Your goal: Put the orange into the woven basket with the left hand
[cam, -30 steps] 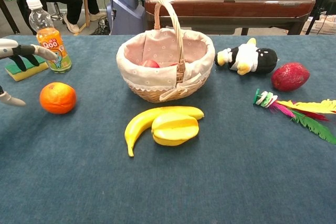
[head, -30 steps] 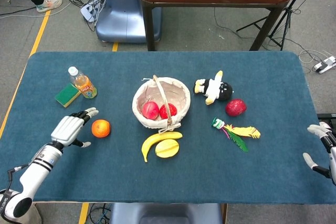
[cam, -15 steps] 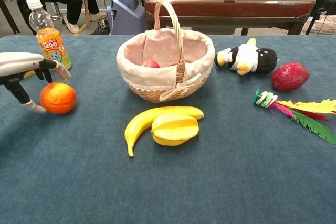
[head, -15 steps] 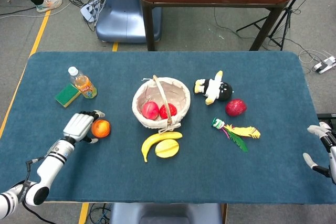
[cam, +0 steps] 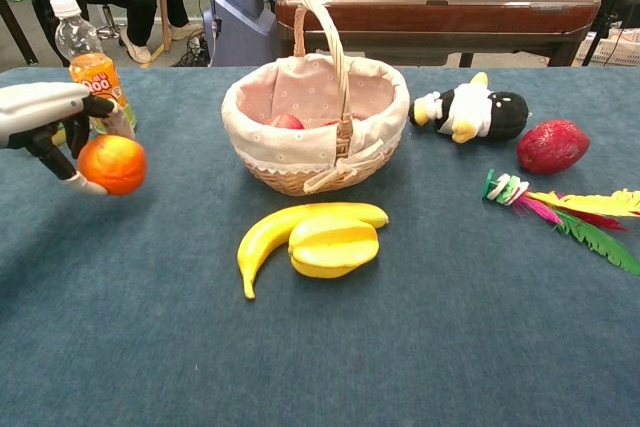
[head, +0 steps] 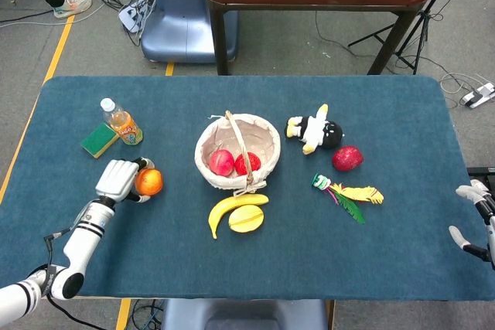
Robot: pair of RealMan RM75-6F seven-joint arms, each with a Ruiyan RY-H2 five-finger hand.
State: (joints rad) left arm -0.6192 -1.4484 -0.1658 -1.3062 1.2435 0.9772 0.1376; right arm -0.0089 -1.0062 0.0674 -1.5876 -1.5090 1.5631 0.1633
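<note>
The orange (cam: 113,164) is being held by the left hand (head: 117,178), whose fingers (cam: 95,104) are being curled round its far side while the thumb is pressed in from the near side; in the chest view the fruit is being carried just clear of the blue table (head: 402,113), so the grasp is judged to be done and the lift to be starting. The orange is being kept at the near left, well apart from the woven basket (cam: 300,172), which is standing at the table's middle with red fruit already lying inside. The carry to the right, the clearing of the rim and tall handle, and the release are judged as being left to do. The right hand (head: 478,218) is being held at the far-right edge with fingers apart, holding nothing.
</note>
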